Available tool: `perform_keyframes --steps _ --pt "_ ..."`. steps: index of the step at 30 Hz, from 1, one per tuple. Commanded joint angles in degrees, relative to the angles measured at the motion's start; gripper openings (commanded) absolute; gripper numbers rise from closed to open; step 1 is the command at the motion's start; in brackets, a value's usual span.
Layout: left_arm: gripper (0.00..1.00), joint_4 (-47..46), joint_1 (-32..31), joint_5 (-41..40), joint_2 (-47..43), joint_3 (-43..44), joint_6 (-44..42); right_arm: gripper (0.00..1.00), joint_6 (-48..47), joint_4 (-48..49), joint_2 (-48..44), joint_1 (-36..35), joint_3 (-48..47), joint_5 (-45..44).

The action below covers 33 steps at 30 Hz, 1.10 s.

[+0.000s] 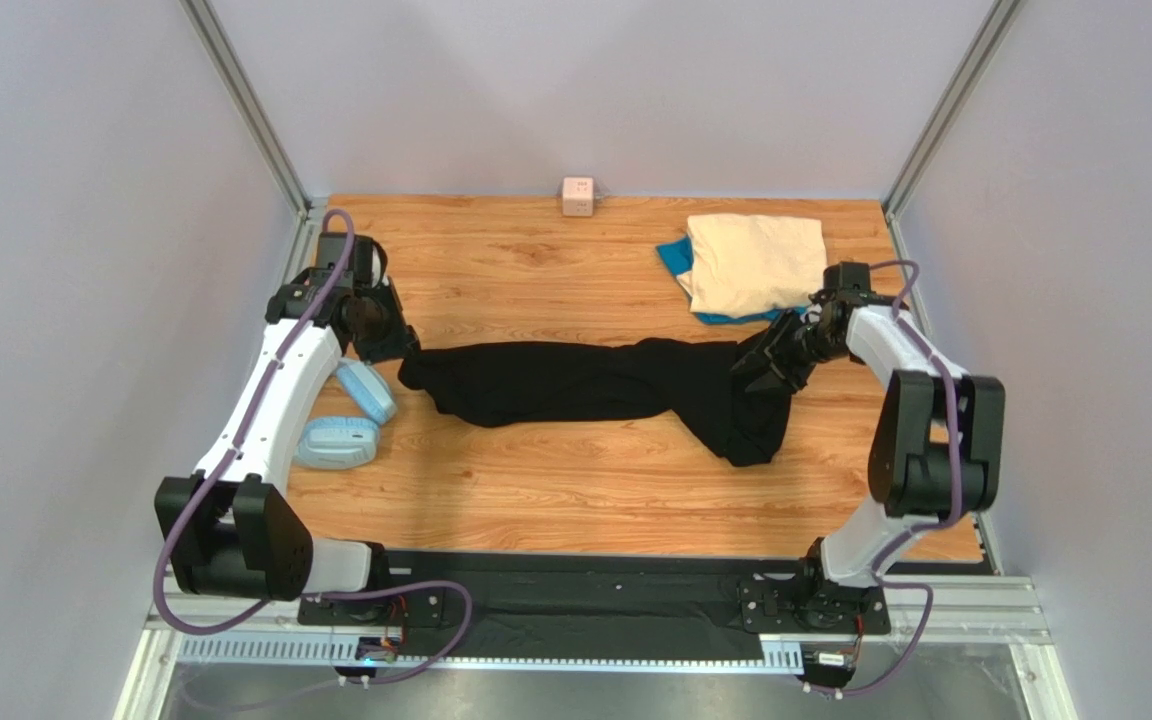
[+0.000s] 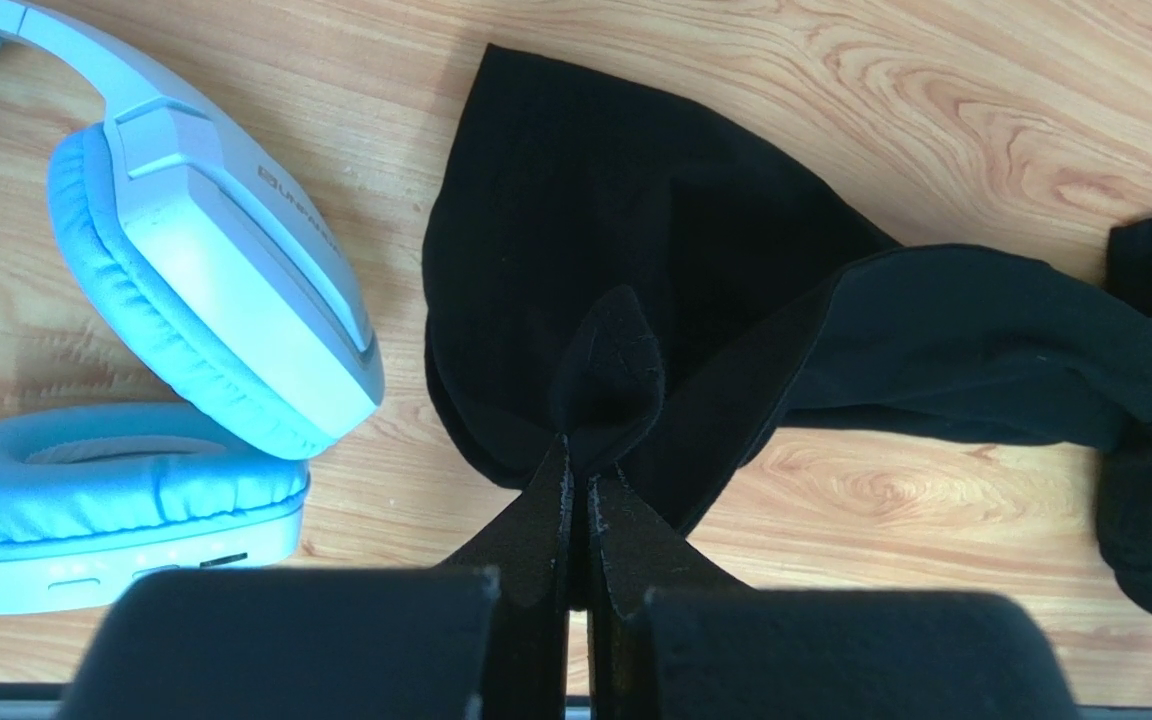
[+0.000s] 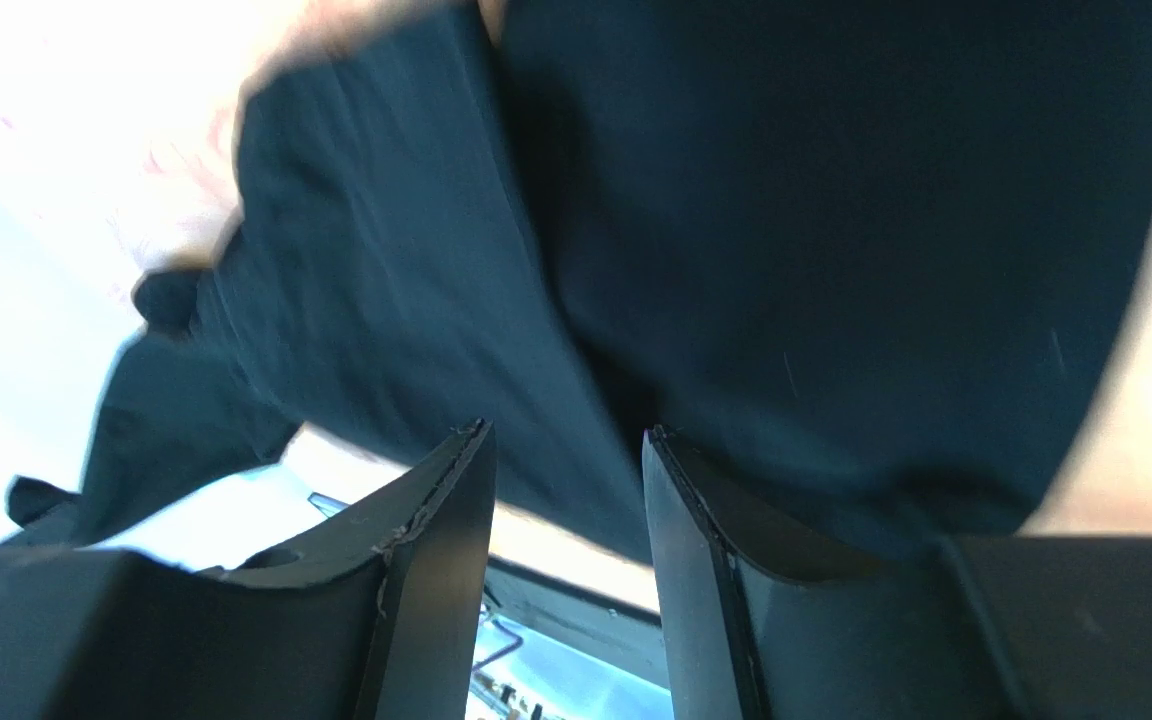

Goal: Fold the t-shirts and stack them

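The black t-shirt [image 1: 582,383] lies stretched in a long band across the middle of the table. My left gripper [image 1: 387,345] is shut on its left end; the left wrist view shows a fold of the black shirt [image 2: 612,195] pinched at the tips of the left gripper [image 2: 579,450]. My right gripper [image 1: 767,365] sits at the shirt's bunched right end. Its jaws stand apart in the right wrist view [image 3: 567,435], with the black cloth [image 3: 778,225] just beyond the tips and none between them. A folded cream t-shirt [image 1: 755,258] rests on a blue t-shirt [image 1: 675,258] at the back right.
Light-blue headphones [image 1: 349,420] lie beside the left arm, close to the shirt's left end, and fill the left of the left wrist view [image 2: 192,240]. A small pink cube [image 1: 578,195] sits at the far edge. Metal frame posts stand at the back corners.
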State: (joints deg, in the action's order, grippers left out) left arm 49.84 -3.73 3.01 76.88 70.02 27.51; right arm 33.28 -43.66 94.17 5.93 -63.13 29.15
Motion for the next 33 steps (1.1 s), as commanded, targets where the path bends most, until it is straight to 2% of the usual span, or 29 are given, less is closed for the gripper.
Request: perform_keyframes --steps 1,6,13,17,33 --pt "0.00 -1.6 0.2 0.8 0.1 -0.3 -1.9 0.46 -0.9 6.1 5.8 -1.3 -8.8 2.8" --pt "0.00 -1.6 0.2 0.9 -0.4 -1.1 -1.8 0.46 -0.8 3.9 11.3 -2.4 -17.2 1.3" --pt "0.00 -1.6 0.2 0.6 -0.9 -2.5 -1.7 0.46 -2.3 -0.5 16.7 -3.6 -23.0 0.2" --pt "0.00 -1.6 0.2 0.7 -0.7 -2.5 -1.6 0.47 -2.8 -0.8 15.5 -3.6 -22.1 -3.5" --pt "0.00 -1.7 0.2 1.8 1.8 -0.8 -2.2 0.47 -3.8 -1.5 18.1 -3.6 -21.4 -6.4"
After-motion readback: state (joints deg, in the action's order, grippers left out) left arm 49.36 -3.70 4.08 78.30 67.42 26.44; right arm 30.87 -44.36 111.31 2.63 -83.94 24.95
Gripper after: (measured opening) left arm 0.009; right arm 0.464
